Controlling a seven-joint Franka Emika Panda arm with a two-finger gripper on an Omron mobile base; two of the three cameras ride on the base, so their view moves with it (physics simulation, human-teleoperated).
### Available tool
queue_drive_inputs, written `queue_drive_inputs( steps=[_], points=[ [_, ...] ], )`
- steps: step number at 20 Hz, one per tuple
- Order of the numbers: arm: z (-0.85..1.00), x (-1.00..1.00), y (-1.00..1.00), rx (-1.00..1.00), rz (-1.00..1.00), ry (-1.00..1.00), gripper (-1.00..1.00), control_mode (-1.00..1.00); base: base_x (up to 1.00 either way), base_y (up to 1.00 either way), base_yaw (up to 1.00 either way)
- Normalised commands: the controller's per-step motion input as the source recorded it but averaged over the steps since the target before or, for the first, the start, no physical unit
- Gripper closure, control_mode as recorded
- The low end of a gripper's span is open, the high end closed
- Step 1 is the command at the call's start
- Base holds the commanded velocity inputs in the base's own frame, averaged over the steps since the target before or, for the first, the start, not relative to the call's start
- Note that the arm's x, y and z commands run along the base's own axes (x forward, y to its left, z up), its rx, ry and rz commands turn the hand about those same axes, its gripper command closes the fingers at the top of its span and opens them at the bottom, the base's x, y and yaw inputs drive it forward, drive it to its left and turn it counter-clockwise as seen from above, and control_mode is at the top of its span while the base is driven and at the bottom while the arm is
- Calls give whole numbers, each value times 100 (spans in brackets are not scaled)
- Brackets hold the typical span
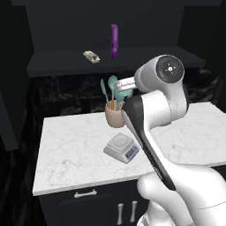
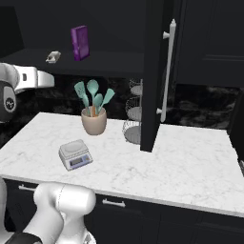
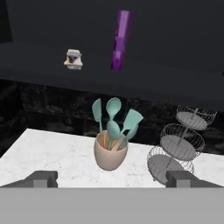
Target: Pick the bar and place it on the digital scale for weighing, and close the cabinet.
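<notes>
End effector (image 3: 111, 178): its two dark fingertips are standing wide apart with nothing between them, in the hand view; it is hanging above the surface, facing the open cabinet shelf, probably readying for a reach.
Bar (image 1: 92, 56): it is lying flat on the cabinet shelf (image 1: 66, 62), left of the purple box (image 1: 114, 41) and apart from it; it is sitting near the shelf's front edge, which looks to be leaving it reachable from the front.
Scale (image 1: 122, 147): it is resting on the white marble surface (image 1: 66, 150), platform bare, in front of the utensil cup (image 1: 114, 112); its flat top is waiting to take the bar.
Cabinet door (image 2: 155, 71): it is standing swung out, edge-on in the right base view, with its long grey handle (image 2: 167, 71) facing right; it is staying open so the shelf can be reached, and closing it would be the last step.
Wire rack (image 3: 179, 144): it is standing on the surface beside the cup, partly behind the open door in the right base view.
Stage: judging from the layout, the pick is not yet made; the arm would need to rise toward the shelf while clearing the spatulas sticking up from the cup.
</notes>
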Motion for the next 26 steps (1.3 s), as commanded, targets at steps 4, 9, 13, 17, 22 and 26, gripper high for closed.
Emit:
queue_drive_inputs(
  steps=[4, 9, 13, 17, 22, 26],
  points=[
    [86, -13, 7, 3, 1, -7, -100, -100, 0, 0, 0],
    [52, -4, 0, 3, 5, 1, -100, -100, 0, 0, 0],
    [0, 0, 0, 18, 8, 9, -100, -100, 0, 0, 0],
    [-1, 22, 0, 11, 10, 0, -100, -100, 0, 0, 0],
    [-9, 39, 5, 3, 13, -1, -100, -100, 0, 0, 0],
    [-8, 47, 19, 0, 10, 0, -100, -100, 0, 0, 0]
  ],
)
